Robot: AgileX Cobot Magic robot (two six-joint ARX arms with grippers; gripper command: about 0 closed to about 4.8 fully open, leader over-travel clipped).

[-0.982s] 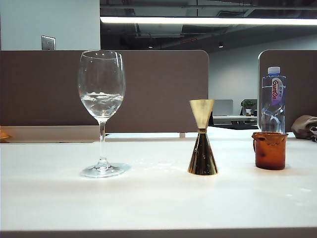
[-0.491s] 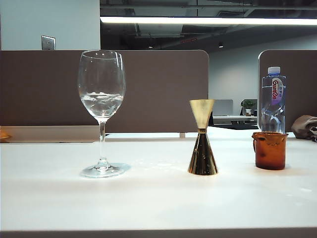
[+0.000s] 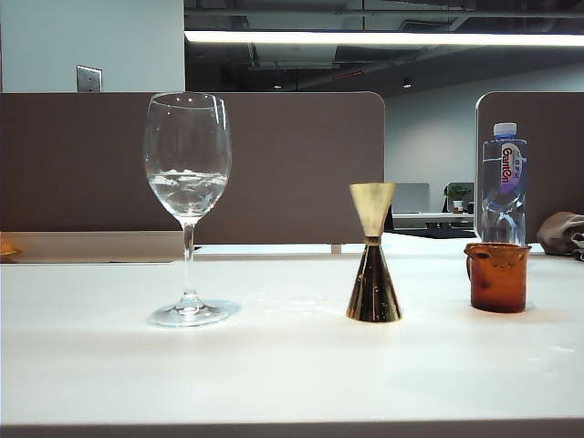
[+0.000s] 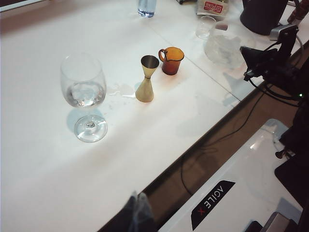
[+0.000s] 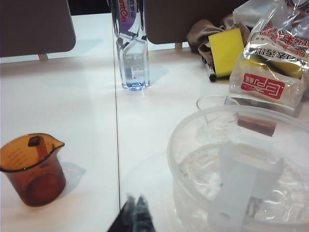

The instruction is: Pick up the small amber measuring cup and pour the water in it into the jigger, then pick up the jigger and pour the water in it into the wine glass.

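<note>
Your three vessels stand in a row on the white surface (image 3: 292, 365). In the exterior view the tall clear stemmed wine glass (image 3: 187, 205) is at 9 o'clock from the shiny gold hourglass-shaped jigger (image 3: 372, 253), and the small amber-brown glass measuring cup with a loop handle (image 3: 496, 276) is at 3 o'clock from it, well apart. The wine glass already holds clear water (image 3: 187, 190) low in its bowl. The amber cup looks empty in the right wrist view, so I judge both pours are done.

Your right hand (image 5: 135, 212) is clenched and holds nothing; it hangs above the surface between the amber cup and a large clear plastic bowl with water (image 5: 241, 179). Your left hand (image 4: 137, 212) also looks closed and empty, over the near edge of the surface, far from the glass.

The risks now are few but real. The plastic bowl is just beside the right hand, so a careless swing can bump it and spill. Small wet spots (image 4: 120, 91) lie beside the jigger; a wet foot slides easily if you touch it again. The thin stem makes the wine glass easy to tip.
</note>
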